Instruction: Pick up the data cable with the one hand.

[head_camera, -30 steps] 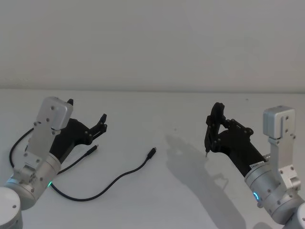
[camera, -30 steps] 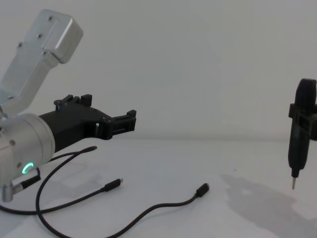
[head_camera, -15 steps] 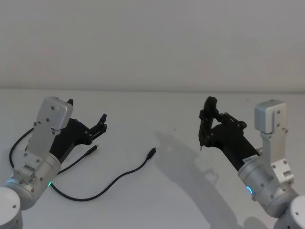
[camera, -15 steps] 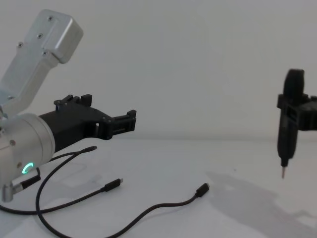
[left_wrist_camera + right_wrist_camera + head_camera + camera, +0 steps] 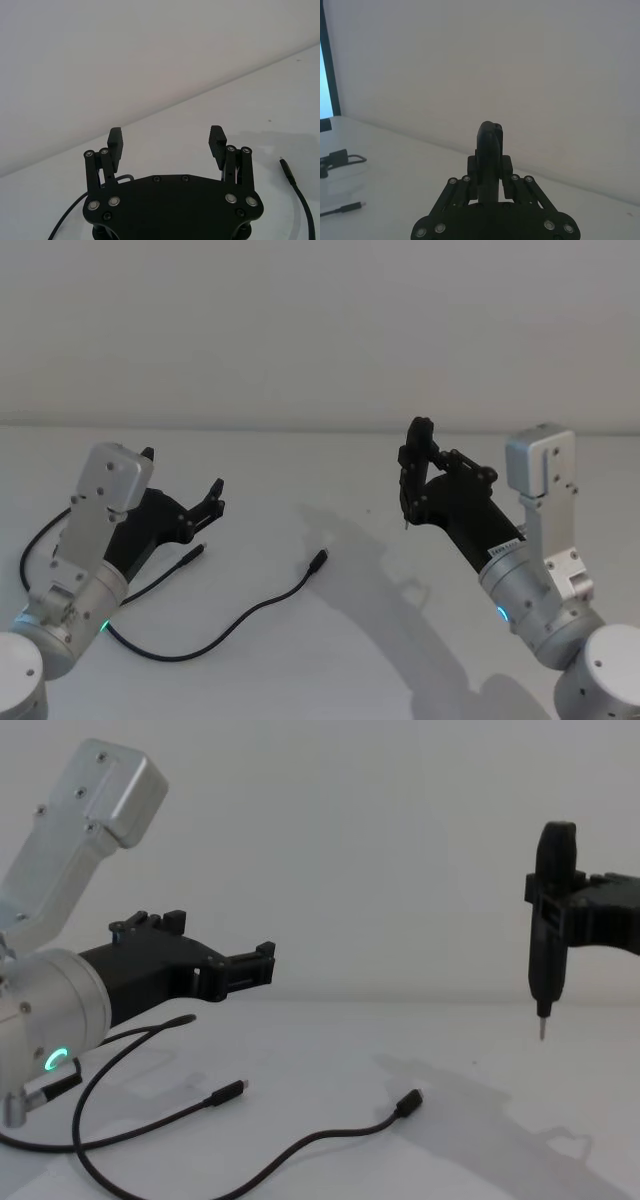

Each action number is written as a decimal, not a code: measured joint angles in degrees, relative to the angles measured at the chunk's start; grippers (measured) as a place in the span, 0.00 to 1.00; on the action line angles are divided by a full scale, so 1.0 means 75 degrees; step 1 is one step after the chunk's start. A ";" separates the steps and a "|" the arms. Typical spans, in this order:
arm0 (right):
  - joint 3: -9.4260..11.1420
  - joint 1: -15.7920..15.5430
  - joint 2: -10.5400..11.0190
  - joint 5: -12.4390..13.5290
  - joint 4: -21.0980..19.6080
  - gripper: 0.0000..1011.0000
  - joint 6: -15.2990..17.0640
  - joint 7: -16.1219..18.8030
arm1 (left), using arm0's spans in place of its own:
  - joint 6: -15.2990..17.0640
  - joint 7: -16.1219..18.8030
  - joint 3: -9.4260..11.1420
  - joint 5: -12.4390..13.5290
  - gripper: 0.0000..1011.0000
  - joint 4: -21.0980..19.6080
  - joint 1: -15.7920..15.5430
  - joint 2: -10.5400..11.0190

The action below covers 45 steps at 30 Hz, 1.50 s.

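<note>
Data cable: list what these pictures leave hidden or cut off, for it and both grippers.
Data cable: its far end passes under the arm of the left gripper in the head view and leaves the chest view's bottom edge.
Its plug: too small to tell the connector type.
Right gripper: cut off by the chest view's right edge.
Pen-like tool: tip hidden behind the tool's own body in the right wrist view.

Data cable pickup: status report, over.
Left gripper open, clear of table. Right gripper shut on pen tool, aloft. Data cable lying loose, ungripped. Second cord close beside.
</note>
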 joint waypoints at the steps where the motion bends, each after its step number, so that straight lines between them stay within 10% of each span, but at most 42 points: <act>1: 0.0000 0.0010 -0.0013 -0.0017 0.0000 0.27 0.0000 -0.0017 | 0.0000 0.0000 0.0000 0.0000 0.99 0.0000 0.0000 0.0000; 26: 0.0105 0.0124 -0.0154 -0.0158 -0.0335 0.27 0.0229 0.0047 | 0.0000 -0.0073 0.0003 0.0002 0.99 -0.0011 -0.0010 0.0022; 45: -0.0306 0.0763 -0.0395 -0.0155 0.0342 0.27 0.0129 0.0843 | 0.0486 -0.1684 -0.0015 -0.0652 0.99 -0.0459 -0.0097 0.0716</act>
